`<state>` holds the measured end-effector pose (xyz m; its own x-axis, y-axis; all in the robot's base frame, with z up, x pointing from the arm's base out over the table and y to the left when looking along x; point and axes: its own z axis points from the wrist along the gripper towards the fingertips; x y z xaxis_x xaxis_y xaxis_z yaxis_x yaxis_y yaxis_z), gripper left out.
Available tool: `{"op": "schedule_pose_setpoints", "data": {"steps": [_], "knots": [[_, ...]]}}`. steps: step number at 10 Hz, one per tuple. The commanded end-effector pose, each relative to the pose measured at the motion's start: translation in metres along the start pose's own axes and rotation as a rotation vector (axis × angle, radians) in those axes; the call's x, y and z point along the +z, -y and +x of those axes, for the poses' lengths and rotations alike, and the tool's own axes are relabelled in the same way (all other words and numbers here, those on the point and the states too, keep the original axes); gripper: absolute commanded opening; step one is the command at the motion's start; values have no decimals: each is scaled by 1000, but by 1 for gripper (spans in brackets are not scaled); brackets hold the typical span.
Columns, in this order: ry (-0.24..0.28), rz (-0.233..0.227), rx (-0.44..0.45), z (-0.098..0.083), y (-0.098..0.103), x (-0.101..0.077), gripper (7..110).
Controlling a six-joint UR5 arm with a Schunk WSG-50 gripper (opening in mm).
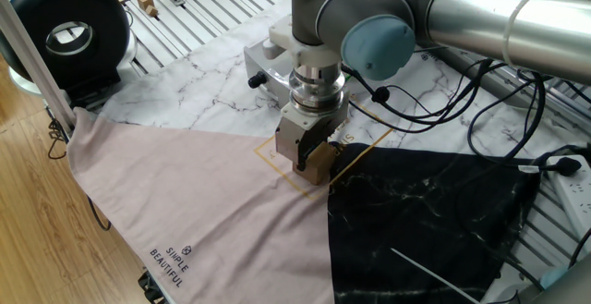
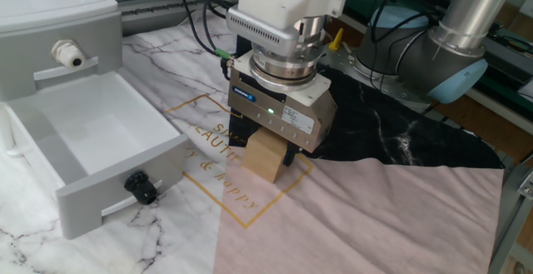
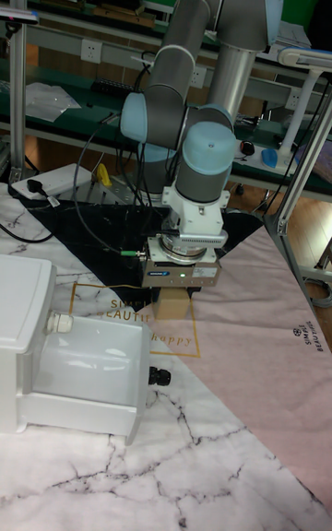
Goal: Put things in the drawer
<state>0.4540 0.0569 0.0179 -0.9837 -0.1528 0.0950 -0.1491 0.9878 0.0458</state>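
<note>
The tan-brown cube [image 2: 265, 159] is on the gold-printed square of the cloth, between the fingers of my gripper [image 2: 265, 147], which is shut on it. The one fixed view shows the cube [image 1: 319, 164] under the gripper [image 1: 310, 156], and in the tall fixed view the cube [image 3: 175, 309] stands on the cloth under the gripper [image 3: 177, 297]. The white drawer [image 2: 50, 170] stands pulled open to the cube's left, with nothing in it, its black knob [image 2: 141, 188] facing front. The drawer [image 3: 55, 407] lies left of and nearer than the gripper.
The white cabinet [image 2: 50, 24] rises behind the drawer. A pink, black and marble-patterned cloth [image 2: 375, 216] covers the table. Cables [image 1: 480, 110] trail behind the arm. A round black device [image 1: 65, 31] stands at the far left.
</note>
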Motion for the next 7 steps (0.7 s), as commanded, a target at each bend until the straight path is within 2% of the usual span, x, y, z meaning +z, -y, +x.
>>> {"op": "schedule_pose_setpoints", "data": {"steps": [1, 3, 4, 7], "knots": [[-12, -13, 27, 3, -4, -7, 7], [-30, 6, 29, 7, 2, -22, 7], [-31, 1, 21, 7, 4, -27, 7], [-32, -6, 23, 6, 7, -30, 7]]}}
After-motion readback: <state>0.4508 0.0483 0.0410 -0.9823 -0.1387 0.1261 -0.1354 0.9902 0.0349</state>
